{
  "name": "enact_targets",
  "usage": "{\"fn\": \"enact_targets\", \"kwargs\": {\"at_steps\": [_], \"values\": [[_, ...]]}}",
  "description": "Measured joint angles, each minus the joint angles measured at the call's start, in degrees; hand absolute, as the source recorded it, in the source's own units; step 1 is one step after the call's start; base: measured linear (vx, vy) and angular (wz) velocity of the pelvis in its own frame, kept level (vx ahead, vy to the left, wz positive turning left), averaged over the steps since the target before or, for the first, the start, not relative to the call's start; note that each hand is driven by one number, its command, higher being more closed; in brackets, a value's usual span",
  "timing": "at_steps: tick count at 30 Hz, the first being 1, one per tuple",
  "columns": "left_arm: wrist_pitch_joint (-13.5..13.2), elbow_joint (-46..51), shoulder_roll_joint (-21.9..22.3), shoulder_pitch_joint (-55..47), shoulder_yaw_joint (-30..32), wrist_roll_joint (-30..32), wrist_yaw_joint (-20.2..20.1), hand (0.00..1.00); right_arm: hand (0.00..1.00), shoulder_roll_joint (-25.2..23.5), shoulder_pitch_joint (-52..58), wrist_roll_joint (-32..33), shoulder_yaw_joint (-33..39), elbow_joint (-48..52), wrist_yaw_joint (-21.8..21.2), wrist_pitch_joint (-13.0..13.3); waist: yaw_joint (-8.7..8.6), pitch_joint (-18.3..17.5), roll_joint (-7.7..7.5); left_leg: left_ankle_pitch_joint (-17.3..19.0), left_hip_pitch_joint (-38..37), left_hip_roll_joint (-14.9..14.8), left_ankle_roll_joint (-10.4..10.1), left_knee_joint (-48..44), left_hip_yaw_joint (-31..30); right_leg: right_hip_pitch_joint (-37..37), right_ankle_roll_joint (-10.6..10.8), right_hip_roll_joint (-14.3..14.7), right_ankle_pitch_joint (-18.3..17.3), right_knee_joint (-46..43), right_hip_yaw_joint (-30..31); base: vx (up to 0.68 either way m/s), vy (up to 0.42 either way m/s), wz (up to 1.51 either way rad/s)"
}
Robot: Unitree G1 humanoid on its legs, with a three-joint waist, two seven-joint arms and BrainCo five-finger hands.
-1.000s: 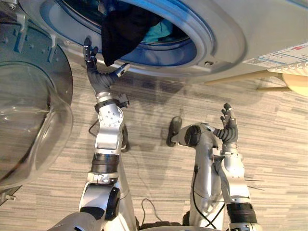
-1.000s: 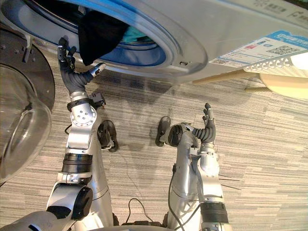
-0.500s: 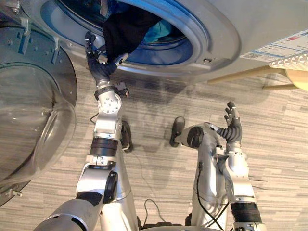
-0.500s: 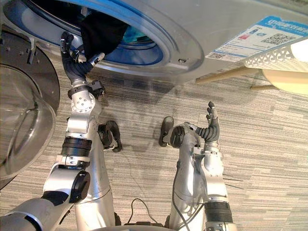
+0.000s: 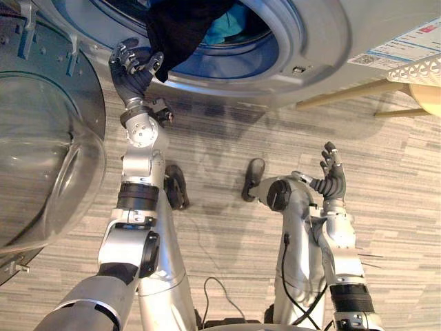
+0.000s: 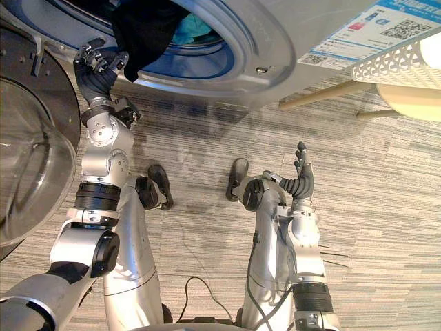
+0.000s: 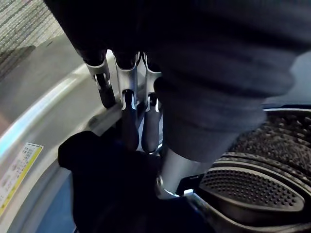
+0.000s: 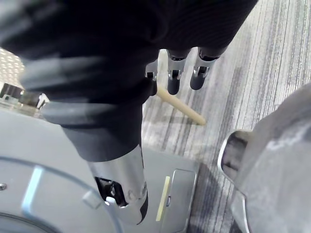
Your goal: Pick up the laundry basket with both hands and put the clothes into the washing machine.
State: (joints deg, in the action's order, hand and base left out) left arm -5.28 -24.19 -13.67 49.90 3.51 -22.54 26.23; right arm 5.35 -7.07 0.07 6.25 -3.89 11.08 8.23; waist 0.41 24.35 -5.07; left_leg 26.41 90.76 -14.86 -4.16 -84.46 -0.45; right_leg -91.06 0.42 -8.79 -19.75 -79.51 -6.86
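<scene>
The grey washing machine (image 5: 324,41) stands with its round opening uncovered. A black garment (image 5: 182,27) hangs out over the lower rim, and teal cloth (image 5: 231,27) lies behind it in the drum. My left hand (image 5: 131,72) is raised at the rim, its fingers (image 7: 127,111) curled on the garment's hanging end (image 7: 107,165). Over the floor to the right, my right hand (image 5: 332,181) is held up open and holds nothing. A white perforated laundry basket (image 6: 400,58) shows at the upper right.
The machine's glass door (image 5: 41,158) swings wide open at the left, close beside my left arm. Under the basket is a cream round seat (image 6: 413,103) with a wooden leg (image 6: 317,96). Striped grey carpet (image 5: 227,138) covers the floor.
My left hand has come down to the black garment's hanging end and its fingers have curled from straight onto the cloth. The right hand has stayed where it was.
</scene>
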Motion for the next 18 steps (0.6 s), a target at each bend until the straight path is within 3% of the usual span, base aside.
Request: {"fn": "enact_targets", "kwargs": {"at_steps": [3, 6, 13, 14, 18], "values": [[0.0, 0.8, -0.1, -1.4, -0.9, -2.0, 0.0, 1.00, 0.00, 0.0, -0.6, 0.0, 0.0, 0.0, 0.0, -0.4, -0.04, 0.1, -0.12, -0.8, -0.2, -0.1, 1.4, -1.7, 0.5, 0.1, 0.0, -0.2, -0.1, -1.8, 0.8, 0.08, 0.023, 0.05], [0.2, 1.3, -0.1, -2.2, -1.5, -2.7, -0.4, 1.00, 0.00, -0.4, -1.8, -0.1, -0.1, -1.2, 0.0, -1.2, -0.54, 0.6, -1.18, -0.1, -1.4, 0.0, 2.8, -2.4, 1.8, 0.5, 0.3, -0.2, -0.2, -2.5, 2.1, 0.07, 0.032, -0.01], [0.7, 1.4, -1.4, -2.3, -2.6, -8.4, -2.5, 1.00, 0.00, -0.5, -2.4, -0.1, -0.5, -1.6, 0.0, -1.9, -1.14, 0.7, -1.42, 1.0, -1.8, -0.1, 3.9, -2.1, 3.5, 0.7, 1.6, -0.2, -0.1, -1.2, 3.5, 0.01, 0.014, -0.03], [0.7, 1.8, -1.4, -2.5, -3.0, -9.0, -2.5, 0.00, 0.00, -0.5, -2.4, -0.1, -0.5, -1.6, 0.0, -1.9, -1.13, 0.7, -1.42, 1.1, -2.0, -0.1, 4.1, -2.0, 4.0, 0.7, 1.8, -0.2, 0.1, -1.0, 3.8, 0.01, 0.014, -0.04], [0.5, 8.5, -1.5, -7.0, -5.4, -8.9, -2.5, 0.00, 0.00, -0.5, -2.4, -0.1, -0.5, -1.5, 0.0, -1.9, -1.12, 0.7, -1.42, 1.3, -2.2, -0.1, 4.6, -2.0, 4.4, 0.8, 2.2, -0.3, 0.4, -0.8, 4.2, 0.02, 0.009, -0.03]]}}
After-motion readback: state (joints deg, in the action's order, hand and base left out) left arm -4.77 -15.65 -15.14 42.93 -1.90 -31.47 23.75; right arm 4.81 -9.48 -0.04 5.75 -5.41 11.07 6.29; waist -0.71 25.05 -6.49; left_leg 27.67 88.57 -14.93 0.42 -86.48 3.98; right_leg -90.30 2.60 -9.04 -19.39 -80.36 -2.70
